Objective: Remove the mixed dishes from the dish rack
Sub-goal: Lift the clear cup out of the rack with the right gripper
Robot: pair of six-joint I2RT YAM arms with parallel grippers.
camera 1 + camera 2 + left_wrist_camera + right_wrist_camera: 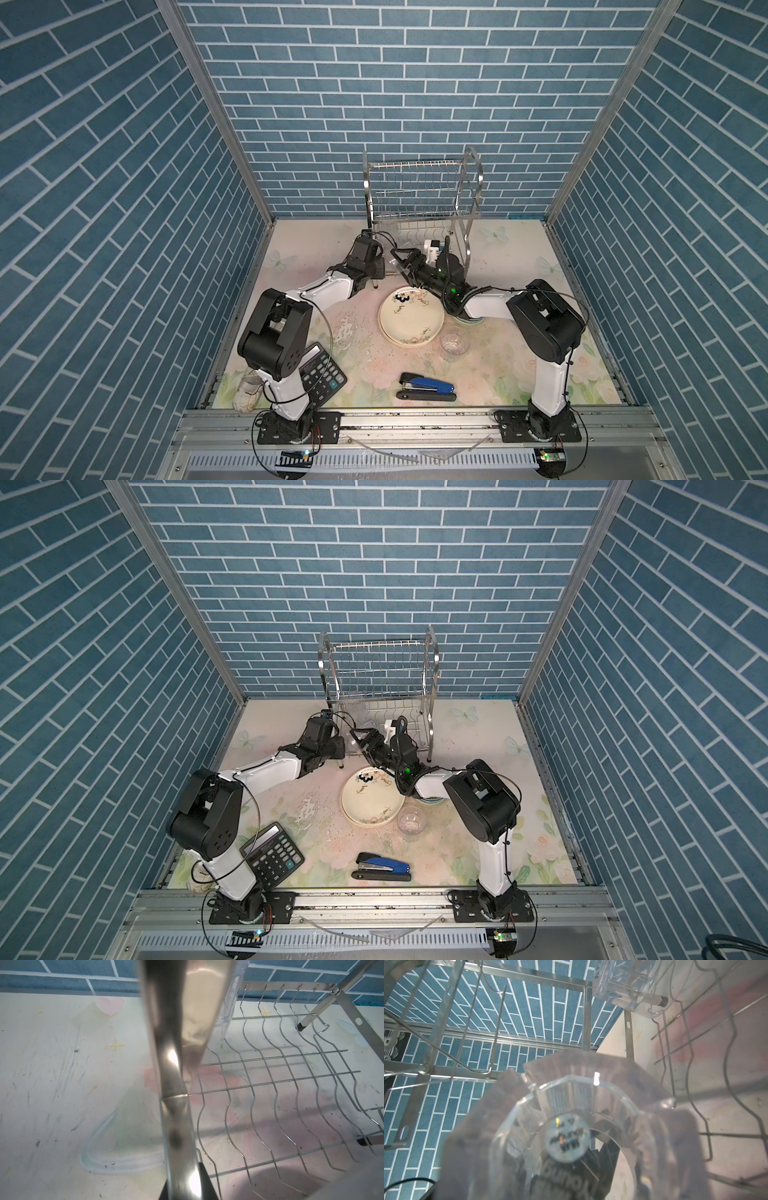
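The steel dish rack (419,187) (380,667) stands at the back of the table with its upper shelf bare. My left gripper (377,266) (187,1188) is shut on the rack's near-left side strip (176,1105), low by the leg. My right gripper (398,258) (571,1167) reaches into the lower tier and is shut on a clear tumbler (571,1122), whose stickered base faces the camera. Another clear tumbler (623,980) (226,1012) lies on the lower wire shelf. A stack of plates topped by the cream floral plate (411,318) lies on the table.
A clear tumbler (454,341) stands right of the plates. A bowl (469,321) is mostly hidden under my right arm. A black calculator (322,374) and a blue stapler (428,386) lie near the front edge. A checked cloth bundle (248,390) sits front left.
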